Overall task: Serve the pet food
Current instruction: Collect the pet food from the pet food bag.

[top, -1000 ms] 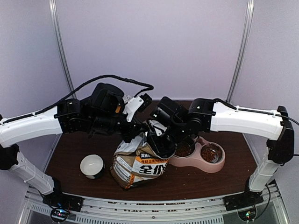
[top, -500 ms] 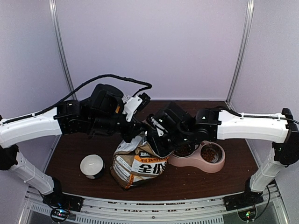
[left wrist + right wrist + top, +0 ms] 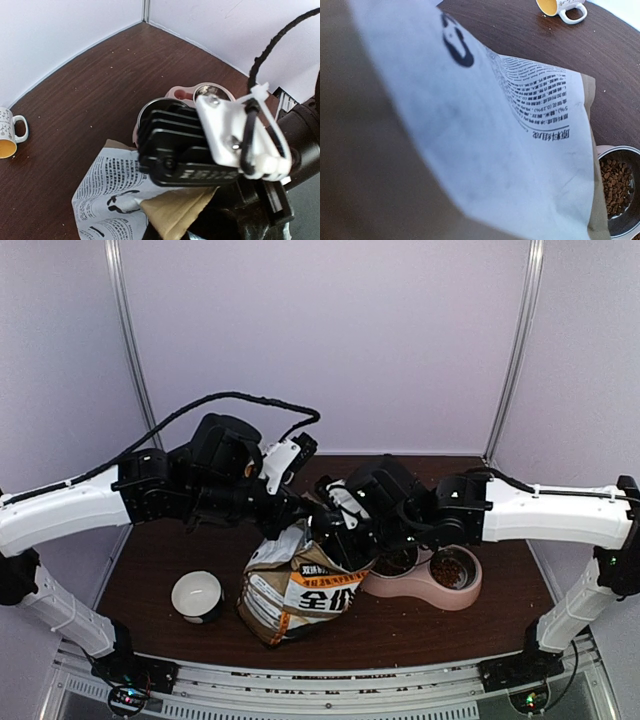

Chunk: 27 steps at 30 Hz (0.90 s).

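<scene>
Two arms at the mouth of the feed bag, no pour under way

A good pour would likely need a slow tilt with the mouth kept over the cups; the tan, orange and black printed paper bag (image 3: 295, 590) stood on the dark wooden bench (image 3: 160, 560) just beside the pink double bowl with steel cups (image 3: 425, 595); small brown kibble pet food (image 3: 615, 177) lay in both cups; both arms reached inward, wrists bent down over the bag's top; the left jaws were clenched on its upper edge; the right jaws' state could not be told.
</scene>
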Each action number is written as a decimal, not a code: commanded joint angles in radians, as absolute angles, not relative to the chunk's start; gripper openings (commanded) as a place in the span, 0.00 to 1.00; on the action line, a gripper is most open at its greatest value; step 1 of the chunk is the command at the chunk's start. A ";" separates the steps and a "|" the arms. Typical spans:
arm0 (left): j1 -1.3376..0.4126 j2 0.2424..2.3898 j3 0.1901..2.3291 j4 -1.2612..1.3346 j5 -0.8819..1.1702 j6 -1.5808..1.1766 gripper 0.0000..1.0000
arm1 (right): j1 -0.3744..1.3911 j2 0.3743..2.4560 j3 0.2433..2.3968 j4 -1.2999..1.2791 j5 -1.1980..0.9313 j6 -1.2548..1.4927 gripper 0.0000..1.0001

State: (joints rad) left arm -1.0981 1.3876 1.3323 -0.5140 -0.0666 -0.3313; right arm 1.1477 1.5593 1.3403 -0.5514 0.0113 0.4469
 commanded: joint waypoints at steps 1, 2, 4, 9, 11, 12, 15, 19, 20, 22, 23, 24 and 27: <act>-1.067 1.344 1.413 -0.377 -0.070 -0.325 0.00 | 1.134 1.471 1.322 -0.478 -0.009 0.350 0.00; -1.059 1.344 1.416 -0.383 -0.069 -0.323 0.00 | 1.134 1.464 1.318 -0.486 -0.031 0.340 0.00; -1.045 1.342 1.425 -0.394 -0.068 -0.317 0.00 | 1.136 1.455 1.316 -0.514 -0.088 0.316 0.00; -1.021 1.341 1.437 -0.409 -0.068 -0.308 0.00 | 1.136 1.428 1.304 -0.570 -0.185 0.286 0.00; -1.017 1.341 1.440 -0.413 -0.072 -0.307 0.00 | 1.137 1.416 1.302 -0.590 -0.207 0.279 0.00; -1.014 1.340 1.443 -0.417 -0.076 -0.307 0.00 | 1.137 1.409 1.302 -0.599 -0.217 0.277 0.00; -1.011 1.333 1.444 -0.426 -0.092 -0.305 0.00 | 1.137 1.385 1.309 -0.633 -0.234 0.268 0.00; -1.007 1.320 1.437 -0.429 -0.106 -0.299 0.00 | 1.137 1.352 1.310 -0.666 -0.259 0.251 0.00; -1.006 1.317 1.437 -0.432 -0.112 -0.298 0.00 | 1.137 1.342 1.307 -0.672 -0.260 0.248 0.00; -1.004 1.310 1.437 -0.437 -0.123 -0.296 0.00 | 1.137 1.319 1.295 -0.675 -0.258 0.241 0.00; -1.002 1.307 1.436 -0.439 -0.128 -0.296 0.00 | 1.138 1.303 1.283 -0.666 -0.258 0.235 0.00; -1.000 1.302 1.435 -0.441 -0.132 -0.296 0.00 | 1.139 1.286 1.269 -0.655 -0.260 0.231 0.00; -0.992 1.294 1.430 -0.442 -0.135 -0.296 0.00 | 1.148 1.227 1.222 -0.620 -0.240 0.206 0.00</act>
